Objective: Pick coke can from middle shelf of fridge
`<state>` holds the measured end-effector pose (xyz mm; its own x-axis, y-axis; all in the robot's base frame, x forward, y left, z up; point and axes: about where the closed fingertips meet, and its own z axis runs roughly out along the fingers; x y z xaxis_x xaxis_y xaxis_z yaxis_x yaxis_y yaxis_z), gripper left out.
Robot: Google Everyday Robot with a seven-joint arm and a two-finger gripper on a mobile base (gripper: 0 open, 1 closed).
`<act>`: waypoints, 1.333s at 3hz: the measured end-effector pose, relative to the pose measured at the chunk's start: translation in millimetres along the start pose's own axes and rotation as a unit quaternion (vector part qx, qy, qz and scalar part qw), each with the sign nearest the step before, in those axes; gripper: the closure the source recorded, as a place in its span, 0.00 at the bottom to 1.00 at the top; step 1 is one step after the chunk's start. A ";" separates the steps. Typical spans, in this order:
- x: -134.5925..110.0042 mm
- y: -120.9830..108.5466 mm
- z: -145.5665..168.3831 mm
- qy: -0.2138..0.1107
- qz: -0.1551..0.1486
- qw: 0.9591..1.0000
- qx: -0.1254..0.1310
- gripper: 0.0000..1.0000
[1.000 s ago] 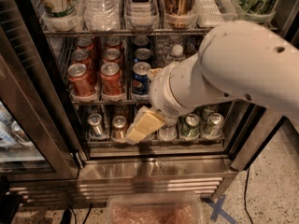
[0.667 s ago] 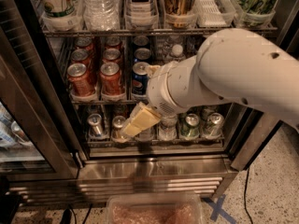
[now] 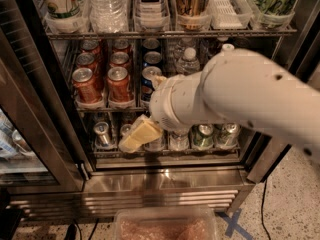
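Observation:
Several red coke cans stand in two lanes on the left of the middle shelf (image 3: 100,107) of the fridge (image 3: 165,181); the front two are the left coke can (image 3: 86,84) and the right coke can (image 3: 118,83). A blue Pepsi can (image 3: 150,80) stands right of them. My gripper (image 3: 137,135), cream-coloured at the end of the big white arm (image 3: 240,91), hangs in front of the bottom shelf, below and slightly right of the front coke cans, apart from them. The arm hides the right part of the middle shelf.
The top wire rack (image 3: 165,33) holds tall bottles. The bottom shelf holds silver and green cans (image 3: 204,135). The dark door frame (image 3: 47,114) stands at the left. A pink-filled tray (image 3: 162,226) sits low in front, with blue tape (image 3: 232,223) on the floor.
The gripper and arm have shifted to the left in front of the bottom shelf, nearer the lanes with the coke cans. The cans have not moved.

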<state>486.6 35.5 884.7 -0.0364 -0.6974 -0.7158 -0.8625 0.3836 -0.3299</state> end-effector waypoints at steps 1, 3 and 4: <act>4.4 19.0 24.8 -0.017 0.054 0.998 0.026 0.00; 12.6 22.5 37.1 -0.049 0.125 0.986 0.102 0.04; 19.3 19.7 32.6 -0.063 0.146 0.979 0.131 0.09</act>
<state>485.3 49.3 844.3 -0.1860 -0.4612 -0.8676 -0.6651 0.7090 -0.2344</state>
